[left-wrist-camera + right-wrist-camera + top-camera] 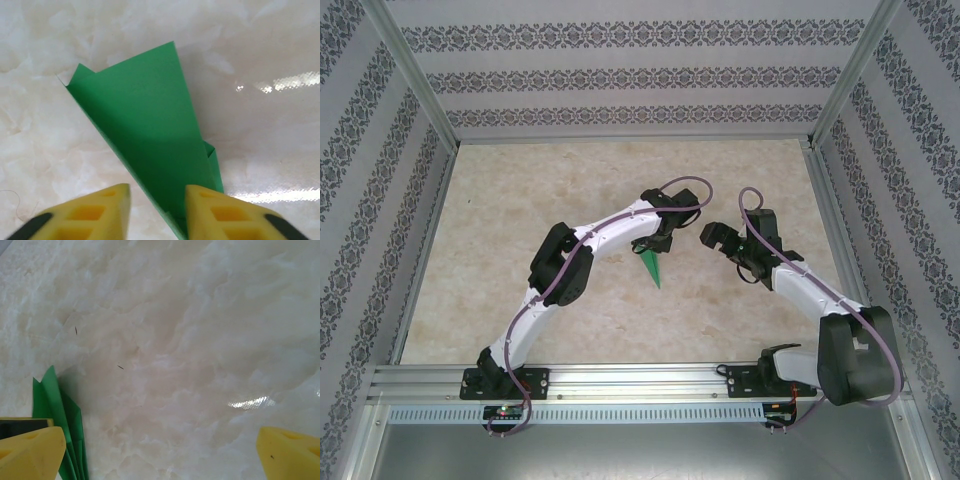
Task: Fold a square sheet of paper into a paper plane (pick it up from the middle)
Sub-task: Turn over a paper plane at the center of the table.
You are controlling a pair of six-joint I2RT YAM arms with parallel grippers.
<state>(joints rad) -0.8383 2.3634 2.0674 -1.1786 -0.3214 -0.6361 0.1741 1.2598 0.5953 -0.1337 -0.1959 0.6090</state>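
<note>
One paper plane at the middle of the worktop, long side running far to near, tip toward the near edge, left gripper loosely apart around it, right gripper wide open nearby.

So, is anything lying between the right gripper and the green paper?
Nothing. In the top view, the stretch of table between the right gripper and the folded green paper is bare marble.
</note>
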